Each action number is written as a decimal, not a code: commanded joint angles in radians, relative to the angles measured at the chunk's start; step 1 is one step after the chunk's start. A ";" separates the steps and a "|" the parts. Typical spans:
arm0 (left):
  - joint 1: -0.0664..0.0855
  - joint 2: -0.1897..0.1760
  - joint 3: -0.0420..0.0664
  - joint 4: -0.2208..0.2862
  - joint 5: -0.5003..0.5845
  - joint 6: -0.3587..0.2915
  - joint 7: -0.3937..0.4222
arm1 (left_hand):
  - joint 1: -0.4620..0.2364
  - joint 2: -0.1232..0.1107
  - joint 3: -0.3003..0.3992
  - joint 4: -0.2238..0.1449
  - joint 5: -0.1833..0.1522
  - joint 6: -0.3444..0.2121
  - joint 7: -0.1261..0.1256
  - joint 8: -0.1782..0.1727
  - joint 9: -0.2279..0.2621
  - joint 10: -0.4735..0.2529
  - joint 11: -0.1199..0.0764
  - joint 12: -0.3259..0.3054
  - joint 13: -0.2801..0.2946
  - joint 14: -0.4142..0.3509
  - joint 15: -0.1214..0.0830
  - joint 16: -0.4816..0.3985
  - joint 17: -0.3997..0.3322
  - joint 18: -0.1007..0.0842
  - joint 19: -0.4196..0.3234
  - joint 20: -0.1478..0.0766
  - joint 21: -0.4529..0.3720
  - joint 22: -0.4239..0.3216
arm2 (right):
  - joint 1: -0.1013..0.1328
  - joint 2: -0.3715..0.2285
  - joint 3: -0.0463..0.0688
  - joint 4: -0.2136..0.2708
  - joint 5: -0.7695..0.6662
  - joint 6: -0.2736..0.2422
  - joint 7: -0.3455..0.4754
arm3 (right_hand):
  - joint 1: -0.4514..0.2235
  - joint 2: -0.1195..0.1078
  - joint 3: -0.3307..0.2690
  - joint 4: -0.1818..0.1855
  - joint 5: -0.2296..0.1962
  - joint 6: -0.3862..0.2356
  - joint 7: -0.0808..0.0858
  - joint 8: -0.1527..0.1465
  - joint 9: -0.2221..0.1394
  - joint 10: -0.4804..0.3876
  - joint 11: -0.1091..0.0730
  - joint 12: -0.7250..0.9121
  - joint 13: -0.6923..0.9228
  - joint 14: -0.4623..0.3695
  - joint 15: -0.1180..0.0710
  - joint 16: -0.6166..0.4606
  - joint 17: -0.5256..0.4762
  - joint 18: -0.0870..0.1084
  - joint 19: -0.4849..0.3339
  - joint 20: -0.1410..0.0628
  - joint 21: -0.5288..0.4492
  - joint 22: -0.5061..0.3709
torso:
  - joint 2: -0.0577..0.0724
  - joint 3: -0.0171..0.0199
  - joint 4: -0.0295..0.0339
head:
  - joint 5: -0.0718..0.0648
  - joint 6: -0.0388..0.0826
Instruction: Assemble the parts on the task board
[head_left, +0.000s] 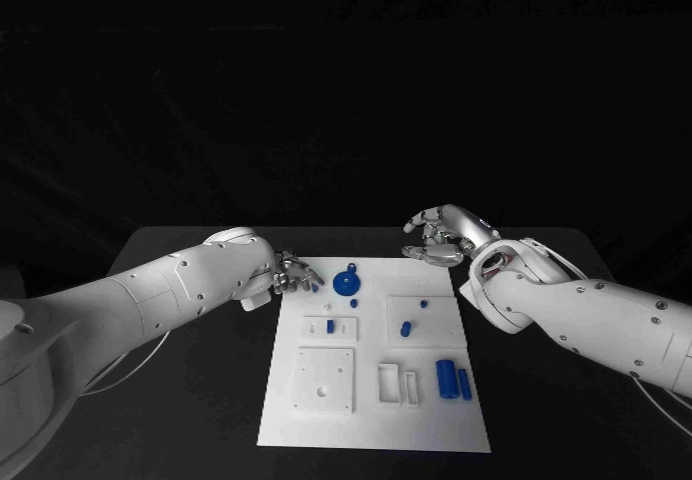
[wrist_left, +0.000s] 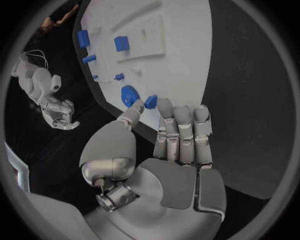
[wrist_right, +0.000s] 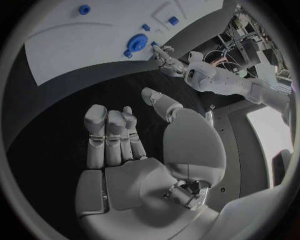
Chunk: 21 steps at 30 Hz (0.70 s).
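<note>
Task board (head_left: 368, 420): white plate, centre of black surface (head_left: 173, 400); shallow square recesses and slots moulded in.
Round blue part (head_left: 348, 282): disc-shaped, far left of board, just beside left hand.
Small blue part (wrist_left: 150, 102): blocky piece, between left thumb and fingertips (wrist_left: 165, 106), not yet pinched, next to the disc.
Other blue parts: two cylinders (head_left: 453, 380) near right; small pegs mid-board.
Left hand (head_left: 293, 274): at board's far-left edge, not yet clamped on the small part.
Right hand (head_left: 444, 235): beyond board's far-right corner, fingers loosely curled and apart, holding nothing.
Handling advice: keep pinch light, align part squarely over its seat before lowering; likely early in task.
</note>
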 joint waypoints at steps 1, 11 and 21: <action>-0.002 0.005 -0.001 0.001 0.026 0.030 0.017 | 0.010 0.024 -0.002 -0.013 0.001 -0.014 0.008 -0.004 0.000 -0.004 0.006 -0.004 0.001 -0.006 0.003 0.000 0.001 -0.011 -0.010 -0.135 0.004 0.001 | 0.000 0.001 0.000 0.002 -0.002 0.005 0.009 | 0.000 0.004 -0.004 0.004 0.004 -0.005 0.011 -0.001 -0.001 -0.003 -0.002 0.003 -0.001 0.005 -0.001 -0.005 -0.001 0.118 0.005 -0.001 -0.006 0.002 | -0.001 -0.0003 0.0002 | 0.001 0.000; -0.002 0.008 -0.001 -0.009 0.028 0.039 0.019 | 0.066 0.074 -0.011 -0.073 0.010 -0.014 0.011 -0.008 -0.003 -0.002 0.010 -0.008 0.000 -0.007 0.007 0.001 0.000 -0.014 -0.015 -0.132 0.009 0.001 | 0.000 0.001 0.000 0.002 -0.003 0.007 0.008 | 0.000 0.004 -0.004 0.004 0.004 -0.005 0.011 -0.001 -0.001 -0.003 -0.002 0.004 -0.001 0.005 -0.001 -0.004 -0.001 0.118 0.005 -0.001 -0.006 0.002 | -0.001 -0.0001 0.0008 | 0.001 0.000; -0.002 0.008 -0.001 -0.011 0.036 0.034 0.022 | 0.116 0.122 0.007 -0.116 0.012 -0.003 0.010 -0.007 -0.006 0.007 0.009 -0.010 -0.001 -0.004 0.007 0.002 -0.002 -0.015 -0.013 -0.131 0.013 -0.002 | 0.000 0.001 0.000 0.001 -0.003 0.007 0.008 | 0.000 0.004 -0.004 0.004 0.004 -0.004 0.011 0.000 -0.001 -0.003 -0.002 0.004 -0.002 0.006 -0.001 -0.004 -0.001 0.118 0.005 -0.001 -0.006 0.002 | -0.001 -0.0004 0.0001 | 0.002 -0.002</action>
